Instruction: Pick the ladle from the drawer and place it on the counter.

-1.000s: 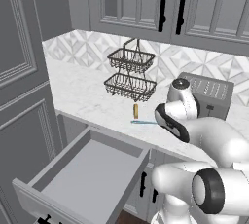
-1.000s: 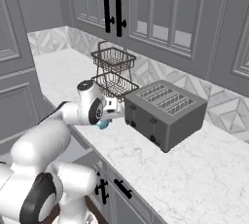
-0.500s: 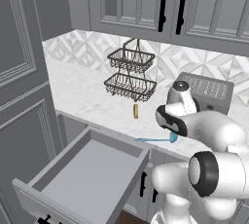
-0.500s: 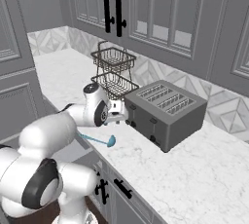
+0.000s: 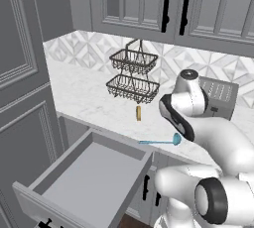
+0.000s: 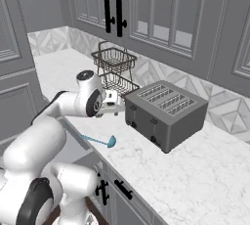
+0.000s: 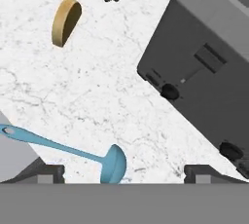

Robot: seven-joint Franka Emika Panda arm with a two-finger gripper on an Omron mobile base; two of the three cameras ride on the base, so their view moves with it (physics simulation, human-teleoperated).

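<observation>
The light-blue ladle (image 5: 161, 141) lies flat on the white marble counter (image 5: 89, 98) at its front edge. Its bowl (image 7: 113, 165) rests on the marble, and its handle tip sticks out over the open drawer (image 5: 89, 177). The drawer's grey floor is bare. My gripper (image 6: 113, 106) hangs open just above the ladle bowl, next to the toaster, and touches nothing. In the hand view its fingertips (image 7: 46, 172) stand wide apart on either side of the ladle (image 7: 58, 146). The same ladle (image 6: 97, 141) shows on the counter below my wrist.
A dark grey toaster (image 6: 166, 114) stands close to the right of the gripper. A two-tier wire basket stand (image 5: 133, 76) sits at the back by the wall. A small yellow-brown lump (image 7: 65, 22) lies on the marble in front of it. Upper cabinets hang overhead.
A second ago the gripper held the ladle above the counter. It has set the ladle down at the counter's edge, let go, and lifted slightly away.
</observation>
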